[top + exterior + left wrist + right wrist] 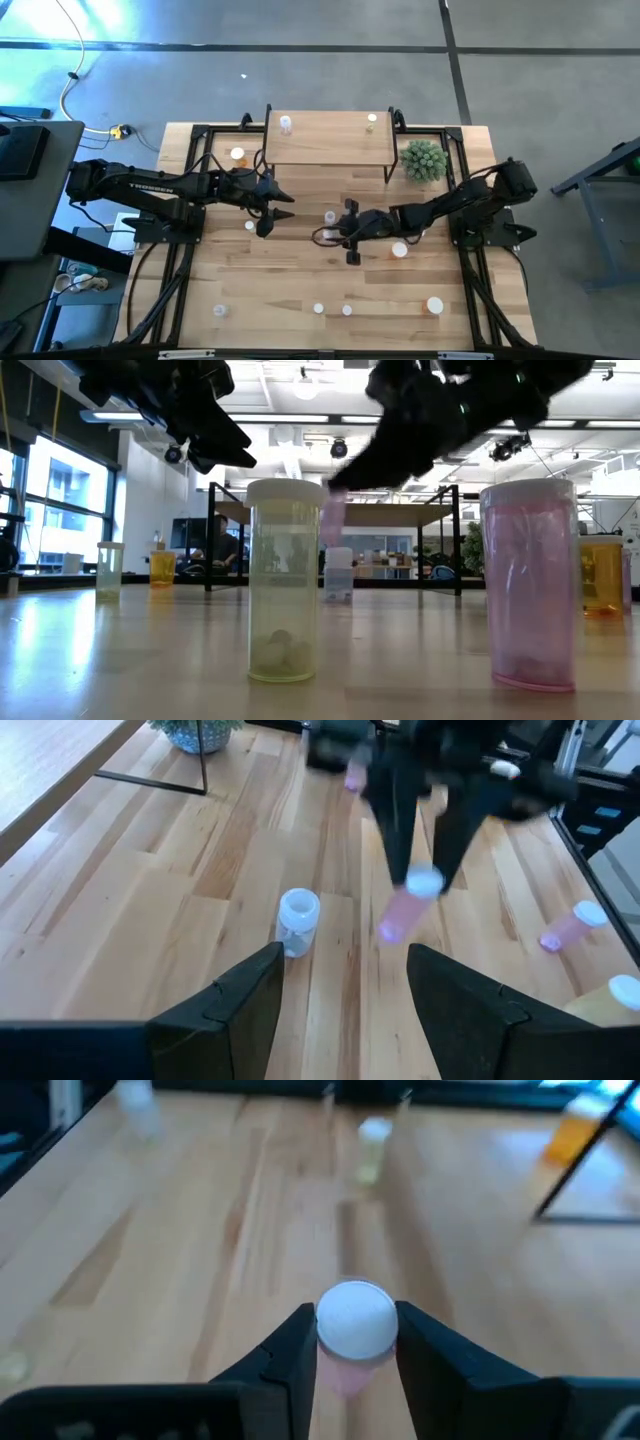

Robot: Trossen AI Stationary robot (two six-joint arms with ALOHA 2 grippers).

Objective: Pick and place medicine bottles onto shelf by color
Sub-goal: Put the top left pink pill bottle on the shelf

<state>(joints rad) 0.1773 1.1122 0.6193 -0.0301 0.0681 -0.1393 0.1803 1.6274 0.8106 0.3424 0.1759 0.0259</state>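
The right pincer (pixel 352 1345) sits near the middle of the light-wood desk (pixel 300 290), its two dark fingers closed on a small pink cylindrical bottle with a white round cap (pixel 355 1320). It grips just below the cap. The bottle's long axis looks roughly upright, perhaps slightly tilted in the left wrist view, and the low view suggests it hangs clear of the desk.

The small raised light-wood shelf on thin black legs (pixel 330 150) stands at the desk's far edge, beyond the held bottle; a clear white-capped bottle (pixel 286 124) and a pale yellowish one (pixel 371 120) already stand on it. So the coming carry likely runs from the desk's centre toward that far edge, and upward.

The left pincer (pixel 268 212) hovers just beside, left of centre, fingers parted and holding nothing, with a clear white-capped bottle (pixel 298 920) standing on the desk ahead of it.
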